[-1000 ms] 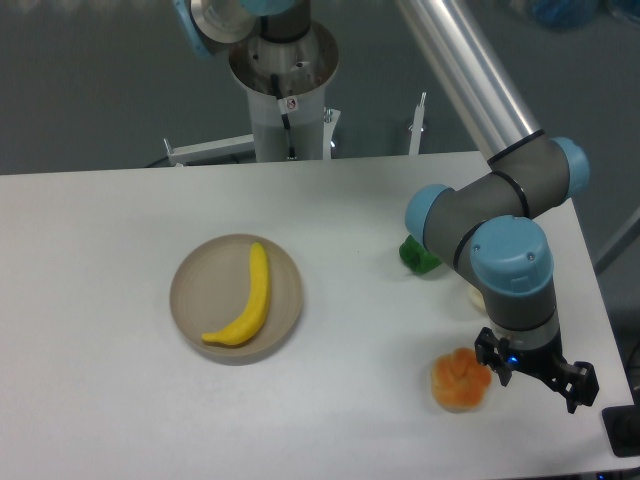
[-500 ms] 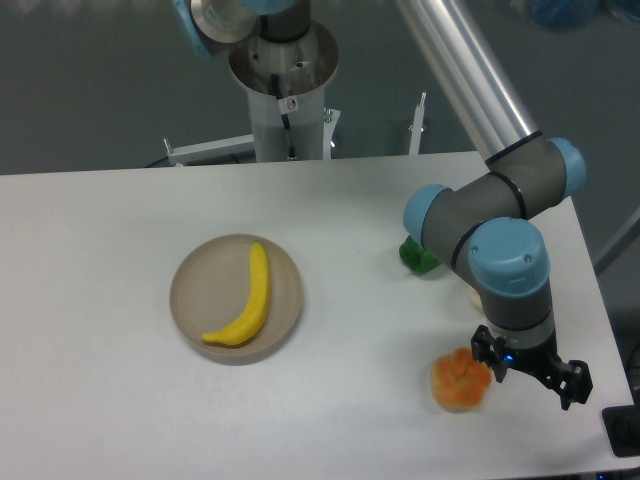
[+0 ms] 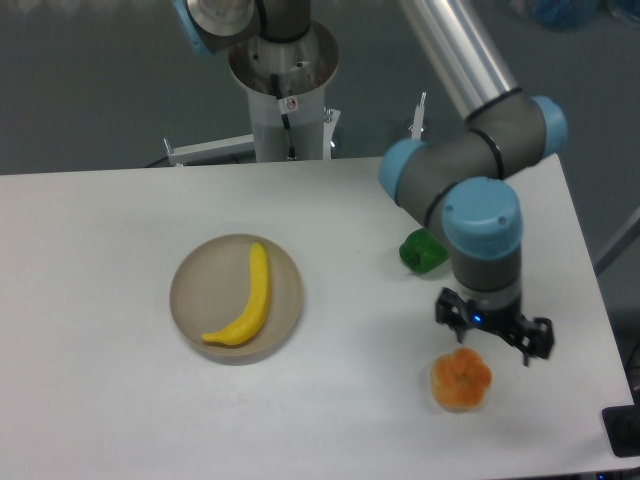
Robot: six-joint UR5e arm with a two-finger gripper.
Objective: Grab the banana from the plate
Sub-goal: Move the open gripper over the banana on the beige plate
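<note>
The step in hand, as I judge it, is the approach: the tool [image 3: 494, 332] hangs at the right of the tabletop [image 3: 90, 400], just above and behind the bread roll [image 3: 461, 379], well apart from the banana [image 3: 246, 299]. It holds nothing. Its two black fingers look spread apart, though the view is too small to be certain how wide.

To do this step well, the arm should travel left at a safe height, clear of the bread roll beneath it, and arrive above the banana before it descends. The banana lies flat across the plate [image 3: 195, 283], one end toward the far rim, the other curling to the near left edge. The best place to grip is probably the thick middle of the curve, with the fingers turned so they close across its narrow width, not along its length. The plate's raised rim is low, yet the fingertips should come down inside it, on either side of the fruit, and not strike it. A smooth, rounded banana may slip, so a centred, square closing matters.

Counted, largest to smallest:
- one tabletop
- one plate
- one banana
- one bread roll
- one green object [image 3: 423, 251], partly hidden behind the arm
</note>
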